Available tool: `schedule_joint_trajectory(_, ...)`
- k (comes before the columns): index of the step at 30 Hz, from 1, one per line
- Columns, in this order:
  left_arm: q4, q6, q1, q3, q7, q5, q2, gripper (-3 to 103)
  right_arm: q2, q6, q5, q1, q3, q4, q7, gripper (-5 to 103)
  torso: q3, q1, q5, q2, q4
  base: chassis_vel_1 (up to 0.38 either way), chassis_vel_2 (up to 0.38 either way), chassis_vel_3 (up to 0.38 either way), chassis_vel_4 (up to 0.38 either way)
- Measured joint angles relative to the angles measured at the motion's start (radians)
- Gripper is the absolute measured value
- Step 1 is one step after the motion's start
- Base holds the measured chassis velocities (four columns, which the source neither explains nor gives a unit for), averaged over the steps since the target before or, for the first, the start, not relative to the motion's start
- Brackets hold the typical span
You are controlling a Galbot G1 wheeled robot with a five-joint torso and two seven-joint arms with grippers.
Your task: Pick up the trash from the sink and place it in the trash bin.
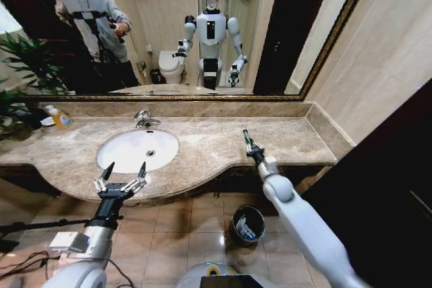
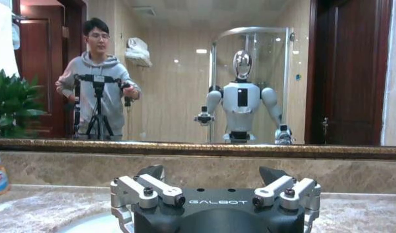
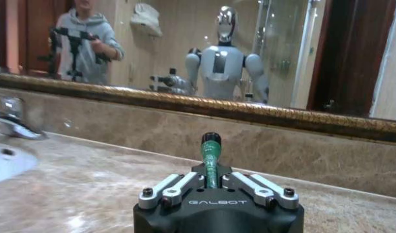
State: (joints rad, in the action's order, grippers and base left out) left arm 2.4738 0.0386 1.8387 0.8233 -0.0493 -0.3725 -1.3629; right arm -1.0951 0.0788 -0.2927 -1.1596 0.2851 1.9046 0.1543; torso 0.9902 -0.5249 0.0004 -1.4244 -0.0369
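My right gripper (image 1: 251,148) is shut on a tiny green bottle (image 1: 246,136) with a dark cap, a piece of the trash. It holds the bottle above the marble counter, to the right of the sink (image 1: 116,155). In the right wrist view the green bottle (image 3: 209,155) sticks out between the closed fingers of the right gripper (image 3: 211,182). My left gripper (image 1: 125,173) is open with nothing in it and hovers at the counter's front edge, just before the basin. The trash bin (image 1: 237,217) stands on the floor below the counter, with pale items inside.
A chrome faucet (image 1: 143,119) stands behind the basin. An orange-yellow bottle (image 1: 61,119) and a plant (image 1: 20,65) are at the counter's far left. A mirror (image 1: 270,32) runs along the back wall, and a dark cabinet side (image 1: 378,187) closes in the right.
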Motion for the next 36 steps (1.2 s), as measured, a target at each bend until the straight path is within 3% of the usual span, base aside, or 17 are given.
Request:
schedule_joint_trajectory(6, 0.0, 0.0, 0.0, 0.0, 0.001, 0.0, 0.0, 100, -0.039, -0.072, 0.078, -0.255, 0.089, 0.122, 0.006, 9, 0.0, 0.0, -0.0002, 0.0, 0.0001, 0.0, 0.0, 0.0, 0.0)
schedule_joint_trajectory(10, 0.0, 0.0, 0.0, 0.0, 0.001, 0.0, 0.0, 100, -0.069, -0.114, 0.12, -0.333, 0.111, 0.141, -0.002, 9, 0.0, 0.0, -0.0001, 0.0, 0.0001, 0.0, 0.0, 0.0, 0.0)
schedule_joint_trajectory(14, 0.0, 0.0, 0.0, 0.0, 0.0, 0.0, 0.0, 100, -0.15, -0.195, 0.221, -0.468, 0.119, 0.142, -0.02, 9, 0.0, 0.0, -0.0003, 0.0, 0.0001, 0.0, 0.0, 0.0, 0.0)
schedule_joint_trajectory(19, 0.0, 0.0, 0.0, 0.0, 0.0, 0.0, 0.0, 100, -0.224, -0.248, 0.28, -0.549, 0.104, 0.091, -0.034, 9, 0.0, 0.0, -0.0005, 0.0, 0.0002, 0.0, 0.0, 0.0, 0.0)
schedule_joint_trajectory(28, 0.0, 0.0, 0.0, 0.0, 0.0, 0.0, 0.0, 100, -0.27, -0.303, 0.303, -0.557, 0.078, -0.118, -0.041, 9, 0.0, 0.0, -0.0005, 0.0, 0.0001, 0.0, 0.0, 0.0, 0.0)
schedule_joint_trajectory(36, 0.0, 0.0, 0.0, 0.0, 0.0, 0.0, 0.0, 100, -0.266, -0.276, 0.234, -0.421, 0.075, -0.397, -0.136, 8, 0.0, 0.0, -0.0004, 0.0, 0.0001, 0.0, 0.0, 0.0, 0.0)
